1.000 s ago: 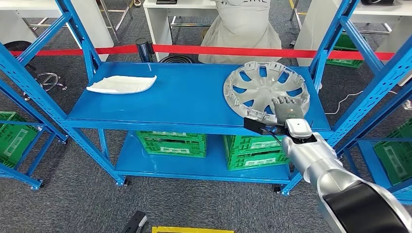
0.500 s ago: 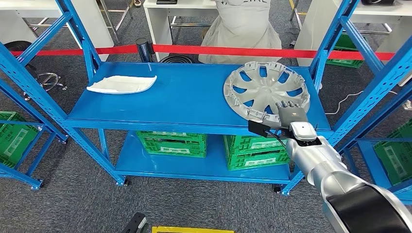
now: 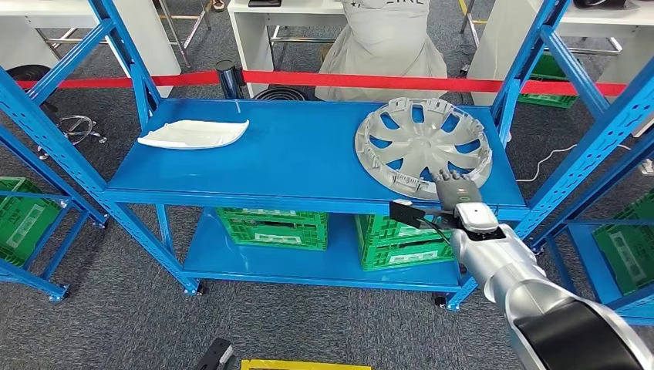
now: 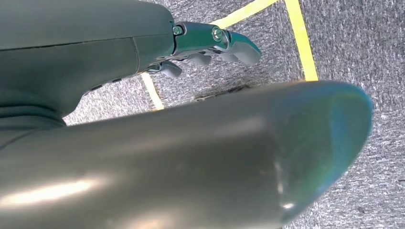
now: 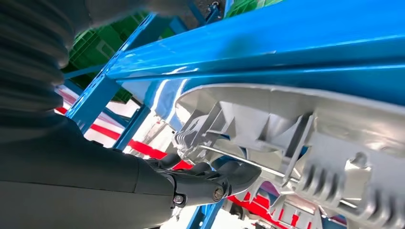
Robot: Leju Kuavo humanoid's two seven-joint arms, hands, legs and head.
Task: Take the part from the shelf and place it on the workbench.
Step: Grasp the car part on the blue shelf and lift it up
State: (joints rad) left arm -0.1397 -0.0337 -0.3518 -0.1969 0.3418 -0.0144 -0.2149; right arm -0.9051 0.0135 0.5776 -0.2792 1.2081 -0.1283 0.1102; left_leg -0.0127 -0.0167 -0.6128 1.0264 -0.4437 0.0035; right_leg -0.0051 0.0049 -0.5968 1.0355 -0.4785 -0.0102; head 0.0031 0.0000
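One step in hand: grabbing the hubcap off the shelf.
Right hand: fingers hooked at its 5 o'clock rim, grip not confirmed.
Left hand: hanging, can't tell.
Next: firm grip, then lift.

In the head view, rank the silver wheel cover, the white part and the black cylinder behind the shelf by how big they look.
1. wheel cover
2. white part
3. black cylinder, though it stands farther from the camera.

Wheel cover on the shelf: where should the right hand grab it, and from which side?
Grip the wheel cover at its near rim, coming in from the shelf front, where the right hand already is. It lies flat, inner side up, so the raised ribbed rim by the front edge looks like the easiest place for fingers to hook.
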